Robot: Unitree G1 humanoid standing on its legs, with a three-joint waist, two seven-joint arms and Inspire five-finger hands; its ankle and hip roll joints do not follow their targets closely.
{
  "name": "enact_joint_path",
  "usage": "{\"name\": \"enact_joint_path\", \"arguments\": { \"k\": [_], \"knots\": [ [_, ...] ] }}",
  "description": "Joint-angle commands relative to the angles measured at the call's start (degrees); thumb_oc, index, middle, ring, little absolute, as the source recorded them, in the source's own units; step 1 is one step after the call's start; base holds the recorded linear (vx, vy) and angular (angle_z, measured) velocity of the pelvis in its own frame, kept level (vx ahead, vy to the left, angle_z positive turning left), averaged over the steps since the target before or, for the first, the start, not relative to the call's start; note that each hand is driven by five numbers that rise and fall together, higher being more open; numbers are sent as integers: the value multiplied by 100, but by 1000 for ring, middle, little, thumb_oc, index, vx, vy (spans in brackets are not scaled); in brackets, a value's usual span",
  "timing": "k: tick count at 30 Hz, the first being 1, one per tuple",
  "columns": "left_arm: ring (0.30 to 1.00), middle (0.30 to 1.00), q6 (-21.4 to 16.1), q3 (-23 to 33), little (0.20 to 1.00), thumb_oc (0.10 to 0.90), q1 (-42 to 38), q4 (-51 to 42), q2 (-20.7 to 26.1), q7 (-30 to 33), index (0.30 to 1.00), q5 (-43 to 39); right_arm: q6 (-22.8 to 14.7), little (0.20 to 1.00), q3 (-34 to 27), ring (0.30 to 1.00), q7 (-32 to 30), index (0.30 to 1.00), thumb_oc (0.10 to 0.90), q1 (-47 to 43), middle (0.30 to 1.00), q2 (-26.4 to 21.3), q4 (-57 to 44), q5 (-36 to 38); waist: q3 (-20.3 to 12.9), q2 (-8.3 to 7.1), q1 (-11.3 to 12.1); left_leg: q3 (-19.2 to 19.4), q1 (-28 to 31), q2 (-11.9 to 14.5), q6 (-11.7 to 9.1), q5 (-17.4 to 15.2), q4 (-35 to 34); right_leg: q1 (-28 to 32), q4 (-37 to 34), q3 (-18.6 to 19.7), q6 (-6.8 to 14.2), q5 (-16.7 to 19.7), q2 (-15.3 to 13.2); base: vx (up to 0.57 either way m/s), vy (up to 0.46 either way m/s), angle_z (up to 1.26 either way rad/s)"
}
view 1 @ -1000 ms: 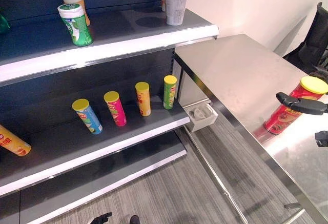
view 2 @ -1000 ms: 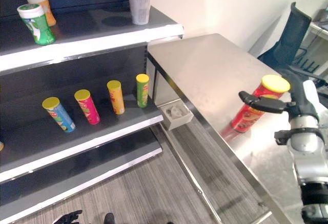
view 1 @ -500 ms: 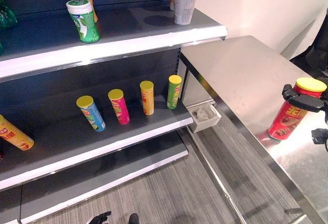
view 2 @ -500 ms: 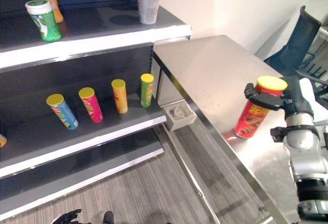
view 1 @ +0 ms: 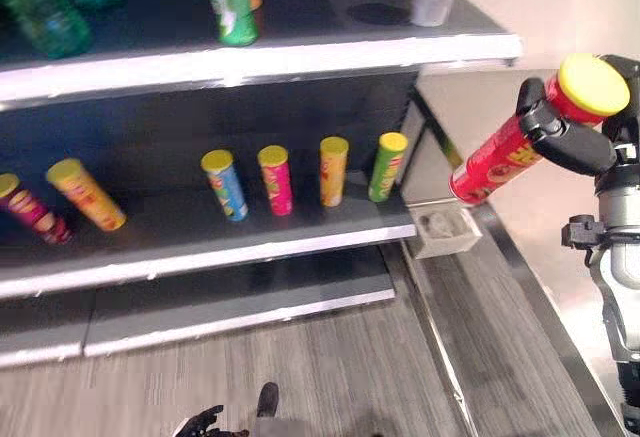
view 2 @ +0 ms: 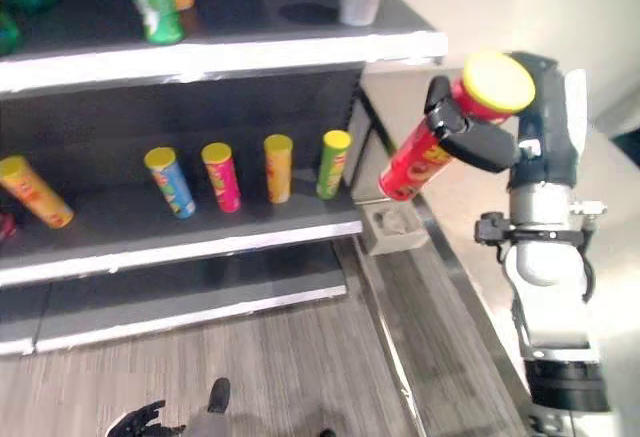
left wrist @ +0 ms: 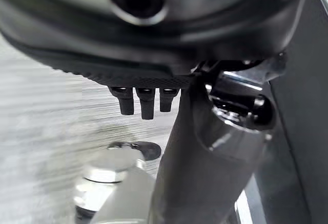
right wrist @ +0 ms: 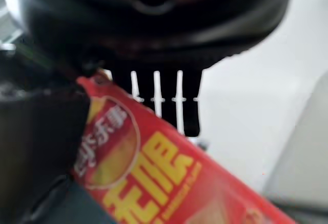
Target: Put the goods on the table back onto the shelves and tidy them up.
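Beside the shelves (view 1: pixel 300 247), right robot hand (view 1: pixel 570 142) wrapped tight round tilted red can (view 1: pixel 500 162), aloft

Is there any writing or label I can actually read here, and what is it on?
Red can in the right hand: big yellow characters, blurred and partly covered; they read "无限".
Small cans on the middle shelf: print too small to read.
Green tub on the top shelf: blurred.
No legible signs or numbers elsewhere.
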Motion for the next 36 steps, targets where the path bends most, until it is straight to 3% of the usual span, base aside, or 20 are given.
{"name": "enact_joint_path", "arguments": {
  "k": [1, 2, 4, 5, 9, 11, 12, 13, 14, 17, 18, 19, 20, 26, 31, 36],
  "knots": [
    [900, 900, -80, -69, 900, 800, -26, -24, 329, 130, 900, -39, -617, 300, -155, 300, -47, 300, 400, -820, 300, -261, -703, 192, -197, -452, -22, 1345, 399, 680, -18, -978, 692, -149, 46, 95, 254, -239, -520, -309, 65, 126],
    [900, 900, -104, -57, 900, 800, 7, 37, 320, 131, 900, 28, -658, 300, -11, 300, 61, 300, 400, -918, 300, -197, -774, 262, -197, -474, -10, 1401, 542, 724, -3, -1205, 916, -175, 46, -34, 285, -144, -637, -213, 151, 53],
    [900, 900, -136, -55, 900, 800, 19, 58, 307, 128, 900, 81, -630, 300, 130, 300, 155, 300, 400, -1016, 300, -219, -807, 284, -224, -437, -33, 1440, 746, 858, -47, -1262, 997, -236, 54, -147, 332, -71, -741, -133, 192, 55],
    [900, 900, -159, -69, 900, 800, 15, 96, 302, 152, 900, 121, -620, 300, 206, 300, 220, 300, 400, -1057, 300, -265, -823, 312, -316, -354, -114, 1517, 1049, 1047, -163, -1326, 961, -296, 87, -214, 482, -19, -873, -39, 244, 26],
    [900, 900, -180, -102, 900, 800, 27, 75, 248, 174, 900, 152, -595, 300, 236, 300, 265, 300, 400, -1072, 300, -281, -892, 350, -459, -203, -250, 1745, 1367, 1182, -272, -1184, 543, -434, 163, -377, 627, 205, -1147, -70, 307, 47],
    [900, 900, -196, -223, 900, 800, -87, 15, 240, 182, 900, 197, -594, 300, 131, 300, 239, 300, 400, -995, 300, -291, -949, 386, -496, -125, -319, 1808, 1397, 1297, -407, -965, 1, -630, 303, -519, 814, 435, -1546, -162, 461, 85],
    [900, 900, -209, -247, 900, 800, -100, -22, 243, 172, 900, 194, -591, 300, 115, 300, 259, 300, 400, -951, 300, -288, -980, 378, -491, -94, -311, 1722, 1365, 1264, -386, -1023, -109, -682, 321, -508, 887, 526, -1651, -135, 397, 109],
    [900, 900, -209, -261, 900, 800, -93, -31, 243, 173, 900, 210, -586, 300, 90, 300, 270, 300, 400, -903, 300, -254, -1012, 370, -508, -77, -292, 1607, 1336, 1189, -351, -1095, -179, -715, 335, -485, 953, 608, -1754, -90, 535, 91],
    [900, 900, -208, -284, 900, 800, -114, -33, 248, 135, 900, 322, -532, 300, -160, 300, 251, 300, 400, -651, 300, -162, -1080, 189, -555, -67, -304, 1453, 1287, 902, -314, -1414, -246, -756, 344, -526, 1083, 902, -2111, -63, 559, 69],
    [900, 900, -195, -300, 900, 800, -121, -83, 423, 87, 900, 503, -408, 300, -419, 300, 252, 300, 400, -286, 300, 44, -1175, -34, -575, -243, -246, 1375, 1213, 368, -65, -1681, -234, -791, 522, -503, 1129, 1153, -2602, -29, 463, 62],
    [900, 900, -206, -303, 900, 800, -146, -124, 551, 85, 900, 596, -365, 300, -504, 300, 259, 300, 400, -144, 300, 154, -1224, -82, -471, -349, -350, 1297, 1158, 115, 90, -1711, -219, -921, 725, -171, 1127, 1367, -2704, -24, 267, 59],
    [900, 900, -203, -302, 900, 800, -144, -129, 566, 83, 900, 596, -356, 300, -516, 300, 262, 300, 400, -131, 300, 173, -1241, -86, -476, -390, -335, 1312, 1150, 76, 107, -1704, -219, -959, 750, -139, 1129, 1366, -2747, -56, 268, 55],
    [900, 900, -201, -248, 900, 800, -201, -63, 682, 109, 900, 607, -409, 300, -575, 300, 269, 300, 400, -36, 300, 230, -1278, -21, -373, -418, -467, 1221, 1066, 1, 159, -1692, -123, -1074, 809, 504, 1129, 1343, -2518, -26, 128, 46],
    [900, 900, -198, -199, 900, 800, -361, -22, 771, 152, 900, 519, -459, 300, -531, 300, 444, 300, 400, 60, 300, 342, -1338, 234, -337, -555, -562, 951, 772, -98, 210, -1710, 163, -1048, 558, 1195, 1125, 1064, -2182, 15, -2, 25],
    [900, 900, -199, -170, 900, 800, -340, -73, 661, 157, 900, 430, -366, 300, -30, 300, 758, 300, 400, -22, 300, 226, -1393, 201, -365, -652, -466, 805, 615, 28, 88, -1697, 437, -851, 426, 1081, 1103, 794, -2089, 54, -104, 2],
    [900, 900, -198, -241, 900, 800, -329, -216, 530, 135, 900, 361, -375, 300, 40, 300, 916, 300, 400, 143, 300, 117, -1447, 226, -356, -649, -470, 627, 455, 182, 2, -1624, 490, -667, 359, 848, 1068, 658, -1958, 18, -70, 18]
  ]
}}
